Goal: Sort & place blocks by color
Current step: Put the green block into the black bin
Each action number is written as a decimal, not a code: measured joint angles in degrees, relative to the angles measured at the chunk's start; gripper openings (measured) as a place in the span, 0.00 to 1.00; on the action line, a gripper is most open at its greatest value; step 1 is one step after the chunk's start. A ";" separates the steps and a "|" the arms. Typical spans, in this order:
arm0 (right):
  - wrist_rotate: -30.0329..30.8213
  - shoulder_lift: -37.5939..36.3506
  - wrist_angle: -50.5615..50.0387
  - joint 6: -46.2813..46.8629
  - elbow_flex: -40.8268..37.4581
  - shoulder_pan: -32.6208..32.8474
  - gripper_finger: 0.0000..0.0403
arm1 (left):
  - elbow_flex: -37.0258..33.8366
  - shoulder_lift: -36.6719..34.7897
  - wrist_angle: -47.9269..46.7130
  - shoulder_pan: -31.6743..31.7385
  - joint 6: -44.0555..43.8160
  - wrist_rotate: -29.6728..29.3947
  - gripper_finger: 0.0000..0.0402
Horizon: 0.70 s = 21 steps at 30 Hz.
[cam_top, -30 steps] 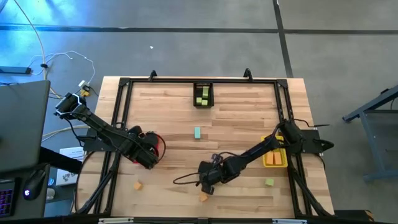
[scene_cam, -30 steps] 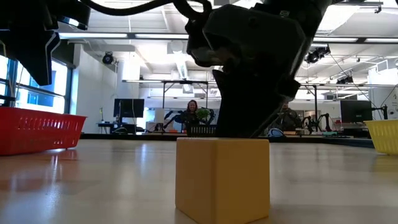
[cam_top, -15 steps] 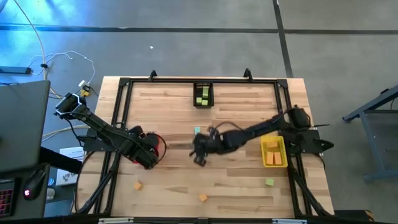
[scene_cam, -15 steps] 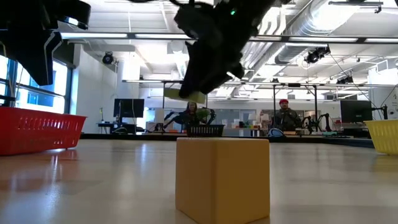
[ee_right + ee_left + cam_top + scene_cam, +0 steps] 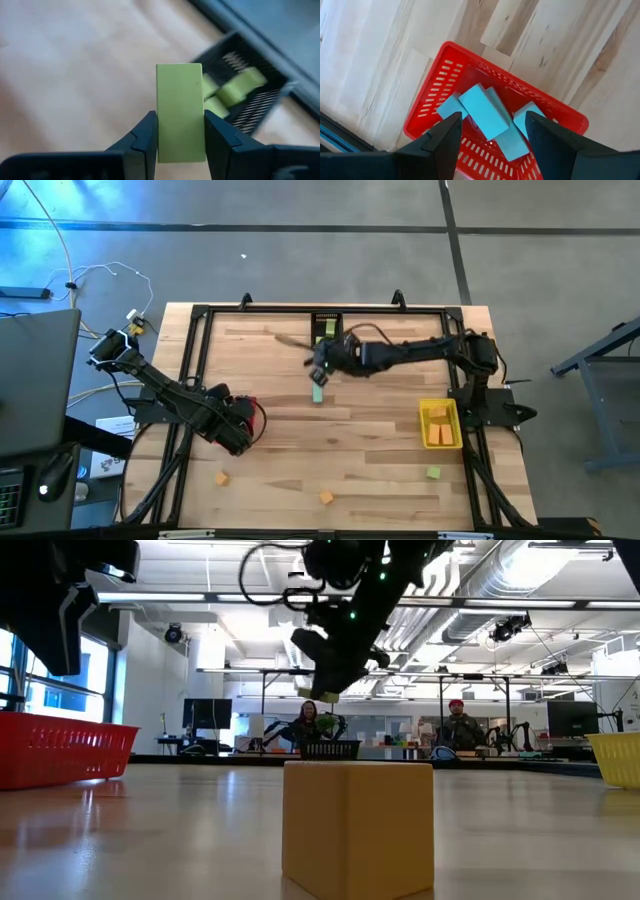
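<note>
The right gripper (image 5: 180,135), jaws pinching a green bar (image 5: 180,111) just short of the black bin (image 5: 327,332), should centre over it before releasing, while the left gripper (image 5: 492,132) waits, jaws spread, above the red bin (image 5: 427,105).

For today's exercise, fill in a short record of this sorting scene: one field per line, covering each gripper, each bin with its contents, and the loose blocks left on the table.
right gripper: shut on a lime green bar, in the air near the black bin
left gripper: open, above the red bin
black bin: holds lime green blocks
red bin: holds mint-teal blocks
yellow bin: holds orange blocks
loose on table: one teal block, two orange cubes, one green block
</note>
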 joint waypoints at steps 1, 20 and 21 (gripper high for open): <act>0.87 0.02 0.18 -0.46 0.00 -1.11 0.24 | 0.00 0.00 0.00 -0.29 -0.15 -0.07 0.51; -9.16 2.78 3.32 5.97 0.11 -12.10 0.24 | 0.00 0.00 3.23 -3.06 0.30 -0.15 0.50; -10.04 3.37 3.46 6.10 0.11 -12.30 0.24 | 0.00 0.00 3.23 -3.06 0.29 -0.19 0.50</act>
